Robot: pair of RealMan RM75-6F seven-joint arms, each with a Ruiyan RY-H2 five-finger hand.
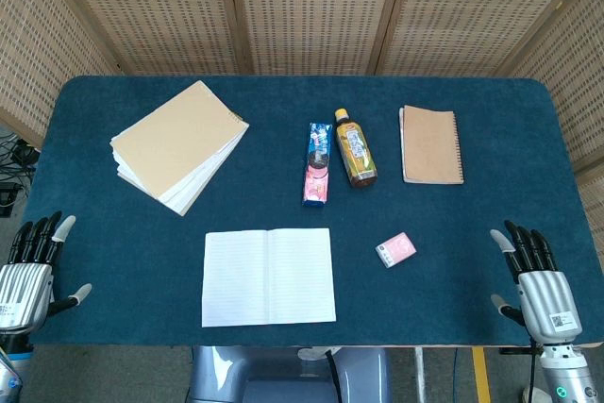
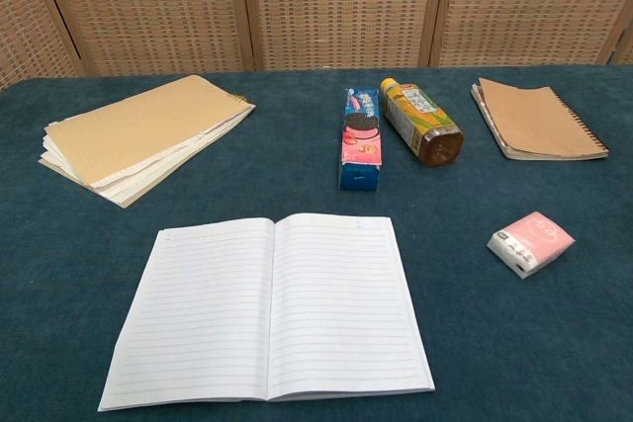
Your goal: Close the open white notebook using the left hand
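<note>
One white notebook lies open and flat at the near middle of my desk, lined pages up. Farther back I count one stack of tan pads at the left, one snack box and one bottle lying side by side in the middle, one spiral notebook at the right, and one pink packet (near the open notebook's right). Only the head view shows my two hands: my left hand and right hand sit at the desk's near corners, fingers spread, holding nothing. The chest view shows the page lines and labels closer, but neither hand.
</note>
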